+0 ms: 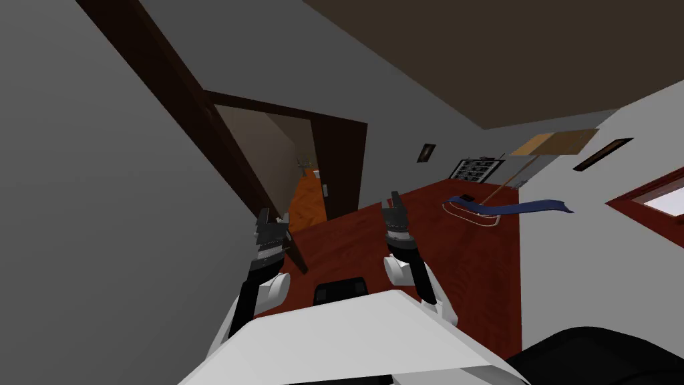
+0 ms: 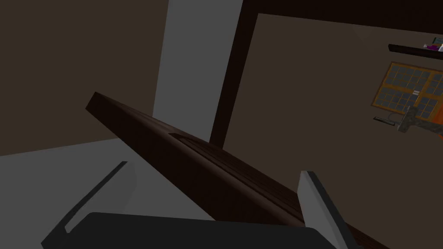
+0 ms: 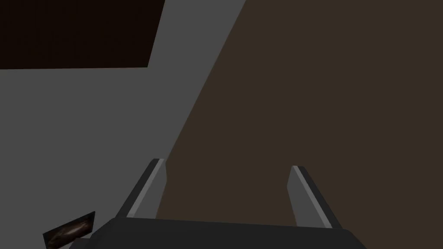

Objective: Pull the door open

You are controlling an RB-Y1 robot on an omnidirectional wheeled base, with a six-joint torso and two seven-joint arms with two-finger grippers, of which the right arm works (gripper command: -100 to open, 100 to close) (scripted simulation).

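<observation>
Left gripper (image 2: 214,168): fingers spread wide, the dark door (image 2: 194,170) edge still beyond them; grip not yet made. In the head view, the door runs from that gripper toward 11 o'clock. Right gripper (image 3: 227,164): wide, empty, at 1 o'clock. Bring the left fingers either side of the edge, close squarely on it, then pull steadily along the hinge arc.
</observation>
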